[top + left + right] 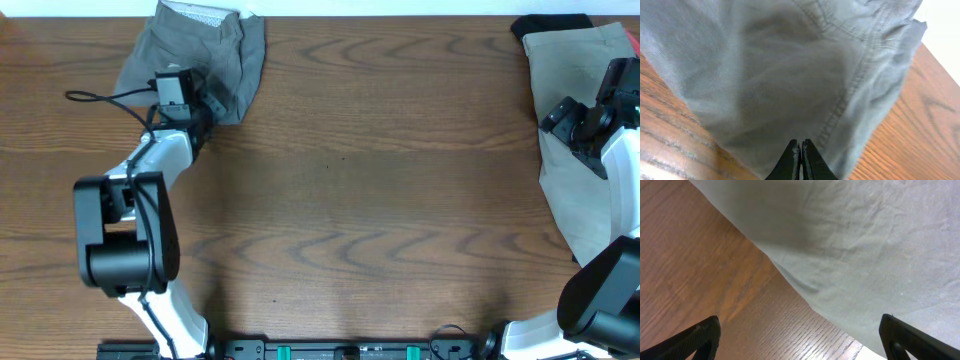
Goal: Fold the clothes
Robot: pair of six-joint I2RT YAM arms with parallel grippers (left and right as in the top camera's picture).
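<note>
The mid-grey shorts (200,50) lie bunched at the table's far left corner. My left gripper (205,112) is at their near edge. In the left wrist view its jaws (801,147) are pressed together over the grey fabric (790,75), which has a stitched seam, and seem to pinch it. The paler beige-grey pair (570,170) lies spread along the right edge. My right gripper (562,118) hovers over that pair's left edge. In the right wrist view its jaws (800,335) are wide open and empty above the pale cloth (865,240) and bare wood.
A black item (550,24) lies at the far right, partly under the pale pair. The brown wooden table (380,200) spans the view. A black cable (100,97) trails left of the left wrist. The arm bases stand along the near edge.
</note>
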